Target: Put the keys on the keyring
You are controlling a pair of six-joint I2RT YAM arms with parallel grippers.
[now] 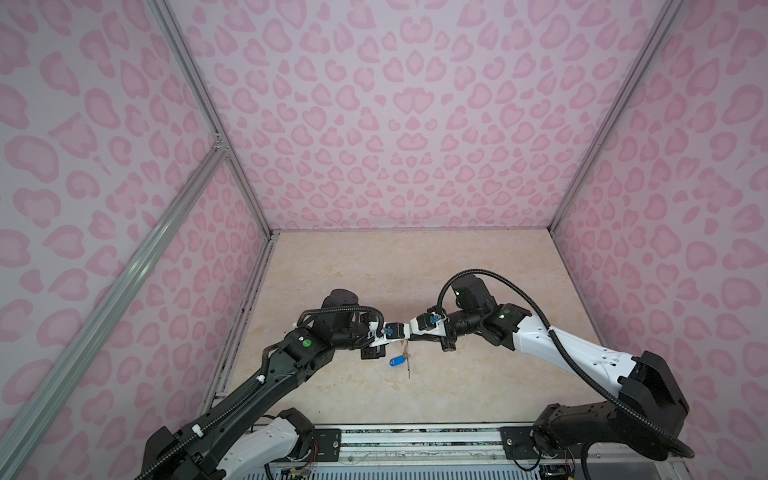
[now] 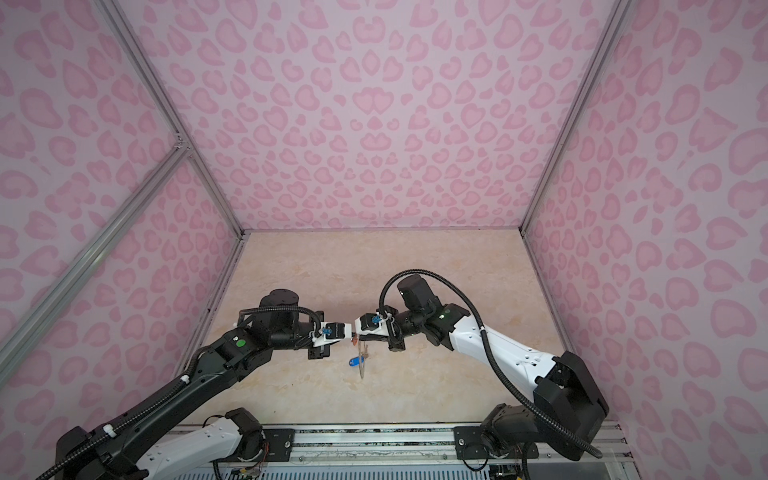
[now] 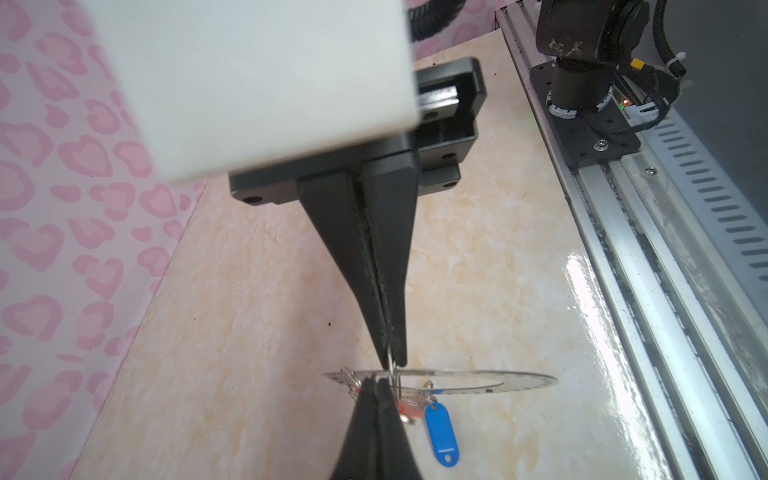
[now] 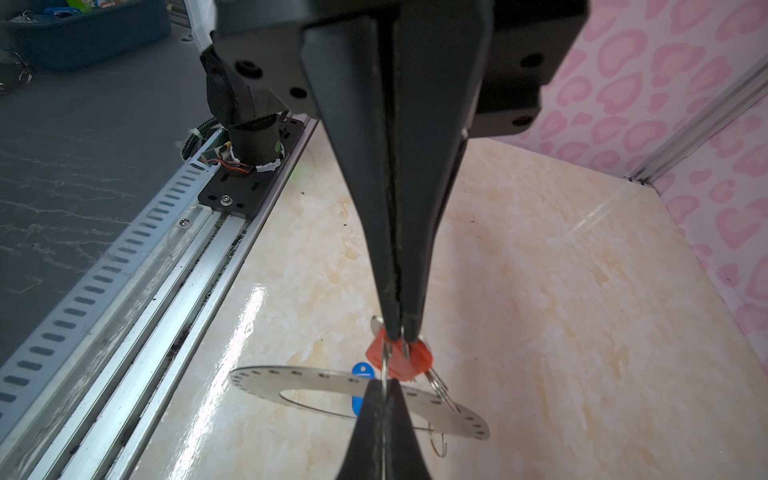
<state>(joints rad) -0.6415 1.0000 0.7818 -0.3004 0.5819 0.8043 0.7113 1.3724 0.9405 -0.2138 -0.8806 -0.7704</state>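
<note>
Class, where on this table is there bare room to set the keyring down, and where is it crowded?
Crowded: the middle, where left gripper and right gripper meet, shut, at the keyring. Bare table lies between them and the back wall, and between the blue tag and the front rail.

Above the middle of the worktop (image 1: 457, 282) we see the left gripper (image 3: 390, 359) reaching in from the left edge and the right gripper (image 4: 397, 332) from the right edge, their tips nearly touching. The keyring (image 4: 316, 380) is in the air between those tips and stretches toward the front edge, edge-on in both top views. One tagged key (image 3: 440, 432) dangles just left of the keyring. The other tagged key (image 4: 415, 361) sits against the right gripper's tips.
</note>
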